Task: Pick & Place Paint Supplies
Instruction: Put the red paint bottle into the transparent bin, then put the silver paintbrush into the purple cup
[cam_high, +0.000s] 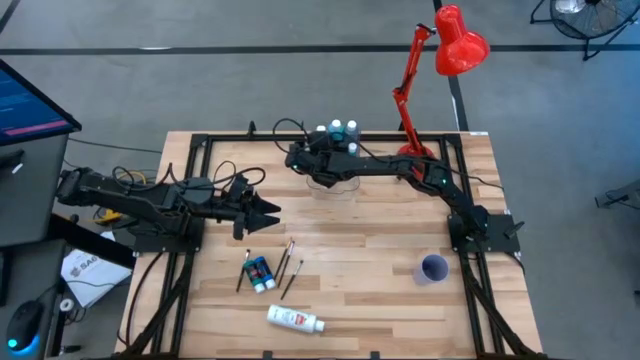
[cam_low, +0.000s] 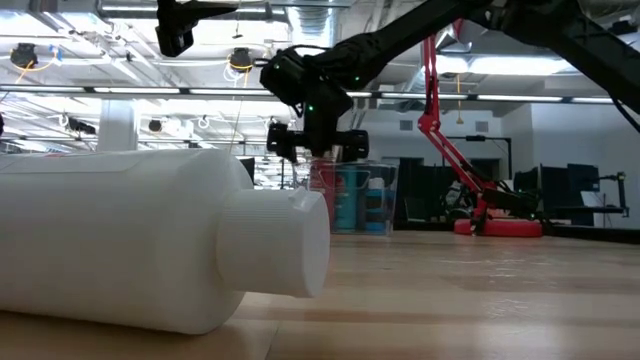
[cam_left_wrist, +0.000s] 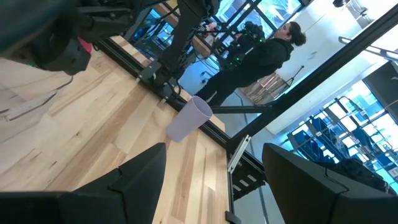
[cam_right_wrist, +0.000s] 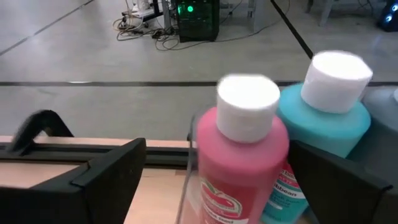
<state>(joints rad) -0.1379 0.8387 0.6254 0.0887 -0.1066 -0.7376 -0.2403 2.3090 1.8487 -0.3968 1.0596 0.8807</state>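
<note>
Pink-red paint bottle (cam_right_wrist: 239, 168) standing inside clear box (cam_high: 335, 182): light, slick plastic; gripping mid-body advisable. Right gripper (cam_right_wrist: 217, 171) straddling it, jaws spread wide; left gripper (cam_high: 268, 211) idling open beside brushes (cam_high: 290, 265).

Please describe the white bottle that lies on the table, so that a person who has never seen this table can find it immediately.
Start from the red desk lamp at the far edge of the wooden table and cross to the opposite, near edge. There the white bottle lies on its side, alone. Unlike the two small bottles, one green and one blue, and thin paintbrushes just beyond it, it is bigger, white, with a red label.
</note>
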